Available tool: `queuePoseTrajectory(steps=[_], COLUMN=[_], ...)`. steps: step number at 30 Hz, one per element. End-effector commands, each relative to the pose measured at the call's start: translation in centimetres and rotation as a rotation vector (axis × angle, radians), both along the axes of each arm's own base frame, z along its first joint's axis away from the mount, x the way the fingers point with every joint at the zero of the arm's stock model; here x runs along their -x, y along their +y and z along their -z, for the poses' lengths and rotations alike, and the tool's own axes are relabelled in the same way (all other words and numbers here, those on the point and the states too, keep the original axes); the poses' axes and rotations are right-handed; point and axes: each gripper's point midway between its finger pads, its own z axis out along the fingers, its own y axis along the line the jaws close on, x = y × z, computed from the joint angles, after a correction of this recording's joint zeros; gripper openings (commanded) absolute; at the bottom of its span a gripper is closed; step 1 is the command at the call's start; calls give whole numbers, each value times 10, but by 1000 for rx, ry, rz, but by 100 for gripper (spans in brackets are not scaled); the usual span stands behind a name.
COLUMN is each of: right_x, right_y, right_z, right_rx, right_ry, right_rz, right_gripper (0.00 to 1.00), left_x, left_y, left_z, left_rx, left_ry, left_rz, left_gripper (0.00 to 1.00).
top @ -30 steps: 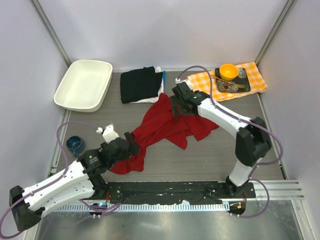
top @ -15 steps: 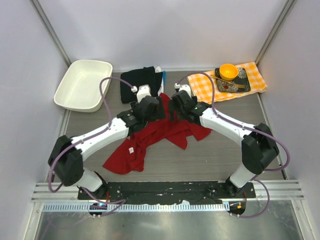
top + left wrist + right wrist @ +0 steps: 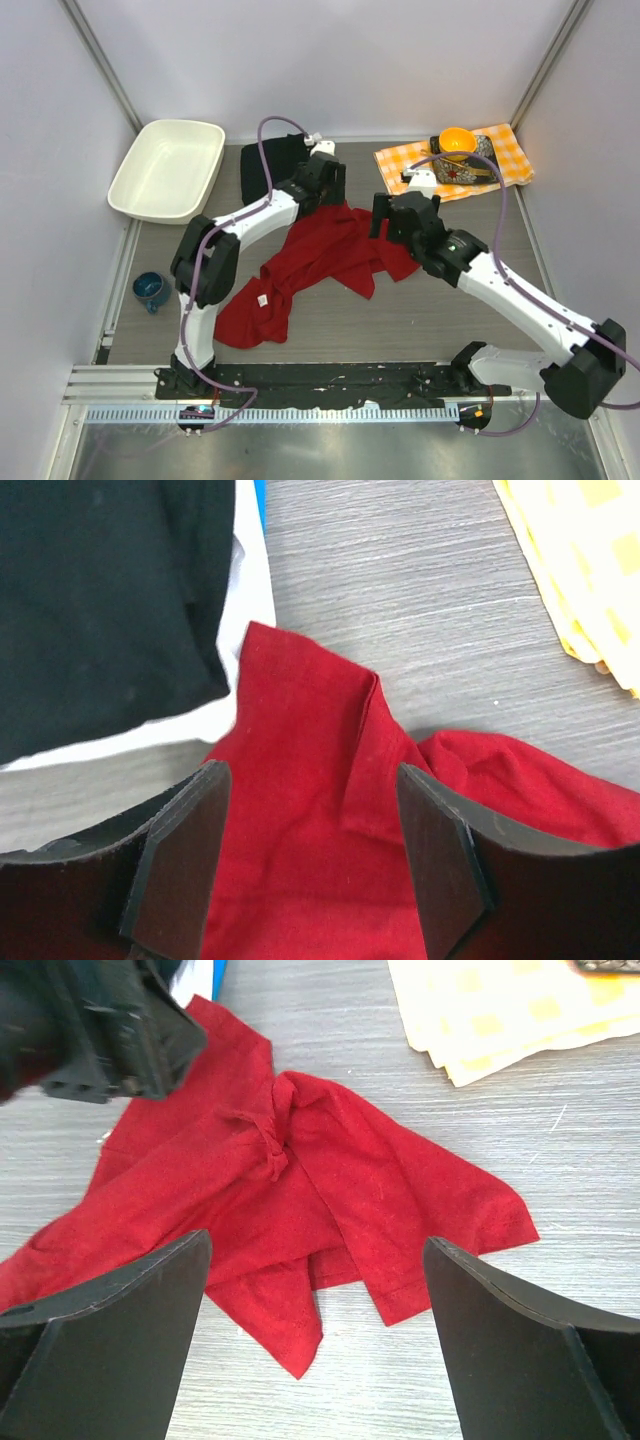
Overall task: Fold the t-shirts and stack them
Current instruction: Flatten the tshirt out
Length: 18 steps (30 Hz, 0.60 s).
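The red t-shirt lies crumpled in the middle of the table. It also shows in the left wrist view and in the right wrist view. The folded black t-shirt lies at the back on a folded white one. My left gripper is open, low over the red shirt's far edge next to the black shirt, with red cloth below its fingers. My right gripper is open and empty, raised above the shirt's right part.
An orange-and-white checked cloth at the back right bears a dark plate with an orange bowl. A white tray stands at the back left. A blue cup sits at the left edge. A blue item lies beside the white shirt.
My left arm has swung from the near left to the shirt's far edge by the black shirt. My right gripper has risen higher above the red cloth.
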Motion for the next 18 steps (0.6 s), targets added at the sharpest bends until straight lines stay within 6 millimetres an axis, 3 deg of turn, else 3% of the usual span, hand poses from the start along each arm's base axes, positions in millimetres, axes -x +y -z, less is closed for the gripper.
queuePoseTrajectory(steps=[1, 5, 9, 18], right_x=[10, 18, 20, 20], right_y=[-14, -18, -22, -19], right_z=[-21, -30, -27, -8], right_rx=[-38, -52, -33, -17], right_ry=[-44, -58, -54, -25], right_rz=[39, 27, 31, 18], right_gripper=[93, 93, 93, 92], left_x=[-26, -45, -58, -79], left_y=[-13, -14, -6, 14], left_z=[4, 17, 35, 36], left_rx=[-39, -7, -25, -37], left_ry=[-28, -13, 11, 0], left_rz=[91, 100, 66, 7], left_gripper=[69, 61, 58, 56])
